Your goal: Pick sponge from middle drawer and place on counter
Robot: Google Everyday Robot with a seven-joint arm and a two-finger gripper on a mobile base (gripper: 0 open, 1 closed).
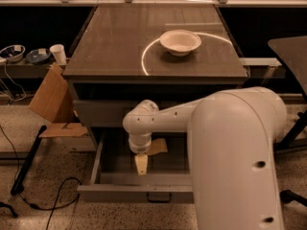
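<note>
One grey cabinet fills mid-frame. Its counter (115,37) is a glossy grey-brown slab crossed by a curved streak of light (144,61). White bowl (180,41) sits on the counter's upper right part. Floor (53,219) is speckled, with black cables (48,202) trailing at lower left. Brown cardboard (53,97) leans against the cabinet's left side. Paper cup (58,54) and two small dishes (24,53) stand on a low shelf at far left. Dark side table (290,47) shows at the right edge.

Upper drawer front (100,113) is closed. Middle drawer (120,193) is pulled out toward the bottom of the frame, with a small dark handle (158,197) on its front.

Sponge (158,146), a flat tan-yellow pad, lies on the drawer floor toward the back. Its left part is hidden behind the wrist. Gripper (141,166) hangs inside the drawer, just below and left of the sponge in frame, nearer the drawer front. Fingers are open, but overlap in view as one pale wedge, tip down, close to the drawer floor. They are apart from the sponge.

Arm (230,143): big white housing fills the lower right. A white link runs left from it under the counter edge to a rounded wrist (140,126), which turns straight down into the drawer.
</note>
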